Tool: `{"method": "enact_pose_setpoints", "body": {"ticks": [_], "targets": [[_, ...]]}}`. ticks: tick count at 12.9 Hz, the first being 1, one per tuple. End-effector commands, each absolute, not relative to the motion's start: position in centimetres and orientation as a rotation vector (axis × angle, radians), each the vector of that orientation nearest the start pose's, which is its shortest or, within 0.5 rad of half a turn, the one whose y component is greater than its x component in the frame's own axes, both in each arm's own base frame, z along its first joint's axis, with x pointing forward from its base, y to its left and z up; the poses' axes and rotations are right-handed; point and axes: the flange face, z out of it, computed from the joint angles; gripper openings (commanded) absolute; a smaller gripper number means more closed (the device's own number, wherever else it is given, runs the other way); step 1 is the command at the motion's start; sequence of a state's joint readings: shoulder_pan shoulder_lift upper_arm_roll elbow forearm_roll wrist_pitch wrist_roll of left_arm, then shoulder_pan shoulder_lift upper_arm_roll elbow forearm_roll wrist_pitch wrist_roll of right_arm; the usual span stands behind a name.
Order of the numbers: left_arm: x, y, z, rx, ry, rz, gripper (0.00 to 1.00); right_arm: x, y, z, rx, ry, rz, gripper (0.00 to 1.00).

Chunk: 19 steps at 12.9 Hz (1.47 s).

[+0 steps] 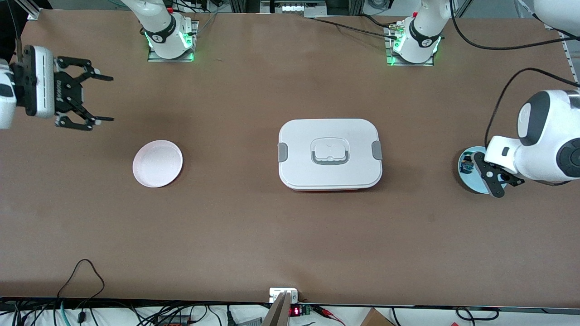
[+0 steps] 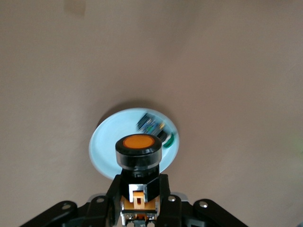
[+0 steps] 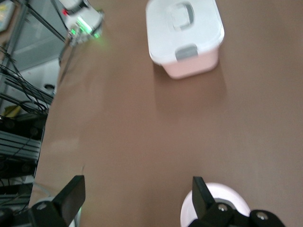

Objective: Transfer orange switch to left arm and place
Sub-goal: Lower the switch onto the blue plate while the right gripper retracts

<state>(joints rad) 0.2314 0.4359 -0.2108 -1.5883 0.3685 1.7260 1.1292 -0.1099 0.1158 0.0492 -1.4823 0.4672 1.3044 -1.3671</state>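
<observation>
No brand or label can be read on the box [image 1: 330,154], which sits mid-table with its lid on, or on anything else. The left gripper [image 2: 139,208] hangs over the pale blue plate [image 1: 469,179] at the left arm's end of the table, its fingers closed on the orange switch [image 2: 138,151]; only the left wrist view shows this grasp, along with a small blue-and-teal component [image 2: 151,125] lying on that plate. The right gripper [image 1: 97,97] is moving wide open and empty near the pink plate [image 1: 157,163], which is well apart from the box toward the right arm's end.
</observation>
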Motion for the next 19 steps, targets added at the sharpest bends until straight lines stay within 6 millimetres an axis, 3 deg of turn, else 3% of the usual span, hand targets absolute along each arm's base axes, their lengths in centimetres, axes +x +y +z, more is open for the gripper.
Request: {"method": "enact_pose_setpoints", "body": {"ticks": [1, 2, 5, 7, 9, 11, 13, 15, 16, 19], "targets": [[63.4, 9.2, 34.6, -2.361, 1.836, 0.566, 0.13, 54.3, 1.3, 61.6, -2.294, -1.555, 0.036, 1.0], [63.3, 11.3, 32.8, -2.339, 1.891, 0.533, 0.13, 53.7, 1.1, 62.5, -2.38, -1.538, 0.076, 1.0], [62.4, 15.3, 28.5, -2.308, 1.985, 0.463, 0.13, 53.5, 0.9, 62.4, -2.551, -1.491, 0.217, 1.0], [61.7, 15.7, 26.8, -2.165, 2.1, 0.46, 0.09, 53.3, 2.1, 62.4, -2.687, -1.389, 0.301, 1.0], [60.5, 16.3, 24.9, -2.163, 2.138, 0.496, 0.08, 53.1, 4.5, 62.4, -2.772, -1.364, 0.358, 1.0], [60.4, 16.3, 23.9, -2.17, 2.15, 0.509, 0.08, 53.5, 4.0, 62.6, -2.809, -1.333, 0.318, 1.0], [59.7, 16.5, 22.7, -2.183, 2.162, 0.527, 0.08, 53.9, 3.6, 63.0, -2.945, -1.029, 0.241, 1.0], [59.4, 16.6, 22.1, -2.139, 2.174, 0.507, 0.08, 54.5, 4.6, 63.1, -3.092, -0.684, 0.173, 1.0], [59.3, 16.6, 21.7, -2.119, 2.177, 0.483, 0.07, 54.7, 4.6, 63.0, -3.116, -0.592, 0.157, 1.0], [58.3, 17.3, 20.7, -2.135, 2.173, 0.459, 0.07, 55.7, 3.9, 62.8, -3.114, -0.567, 0.09, 1.0]]}}
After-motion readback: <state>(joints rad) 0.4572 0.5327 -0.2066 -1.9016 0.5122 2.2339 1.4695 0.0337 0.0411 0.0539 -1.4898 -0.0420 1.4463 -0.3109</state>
